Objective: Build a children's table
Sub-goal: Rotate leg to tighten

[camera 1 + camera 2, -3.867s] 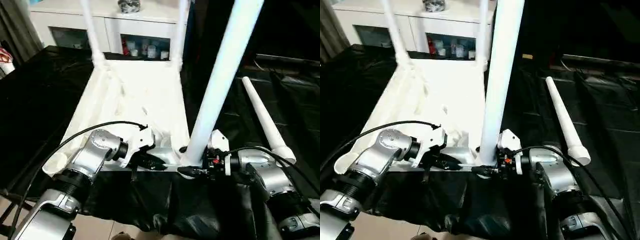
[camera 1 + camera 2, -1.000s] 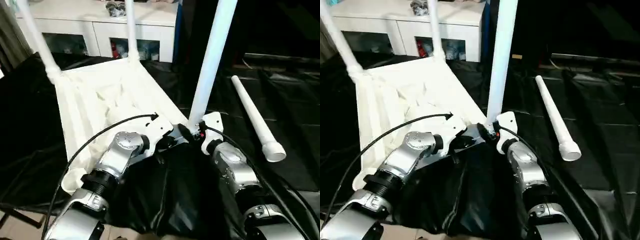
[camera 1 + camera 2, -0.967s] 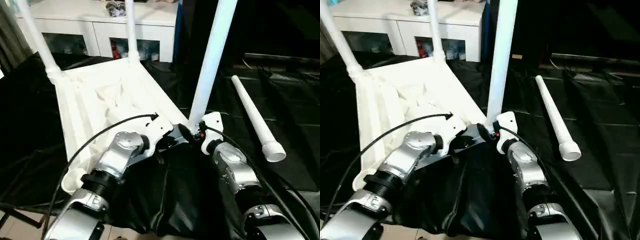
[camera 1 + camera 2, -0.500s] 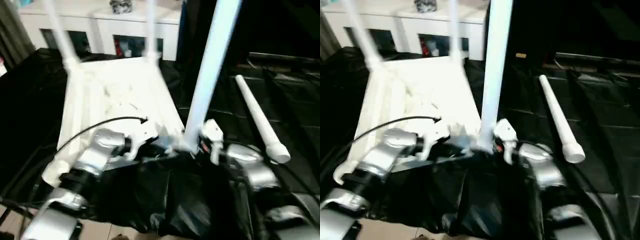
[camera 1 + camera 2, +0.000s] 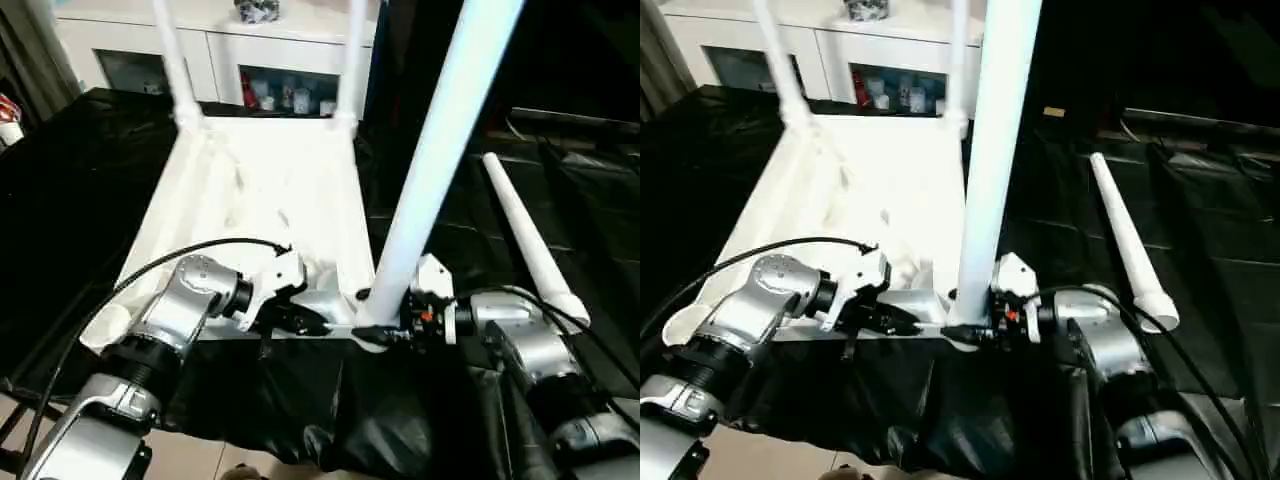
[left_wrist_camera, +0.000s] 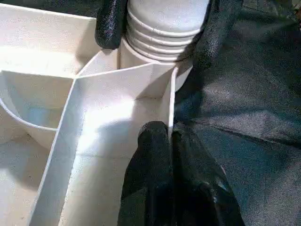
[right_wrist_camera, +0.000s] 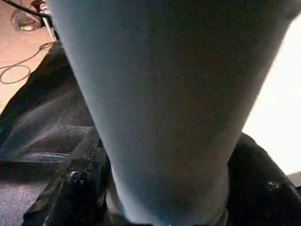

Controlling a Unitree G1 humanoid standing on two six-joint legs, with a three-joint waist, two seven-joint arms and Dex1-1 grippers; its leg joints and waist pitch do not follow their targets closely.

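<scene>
**Both tools at the near corner of the upturned table**

The black-draped bench (image 5: 80, 180) carries the children's table top (image 5: 270, 190), upside down at centre, two legs (image 5: 175, 70) rising at its twelve o'clock corners. A third leg (image 5: 440, 150) stands in the near corner socket at five o'clock; the right tool (image 5: 372, 337) is clamped round its base. A loose leg (image 5: 525, 240) lies at three o'clock. The left tool (image 6: 170, 155), fingers together, pinches the top's rim beside that socket.

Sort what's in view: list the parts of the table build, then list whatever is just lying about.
Table build:
- upturned white tabletop
- two far legs, already standing in their sockets
- near leg, base held by the right gripper
- loose leg lying on the black cover

Lying about:
- white cabinet
- small items behind its glass
</scene>
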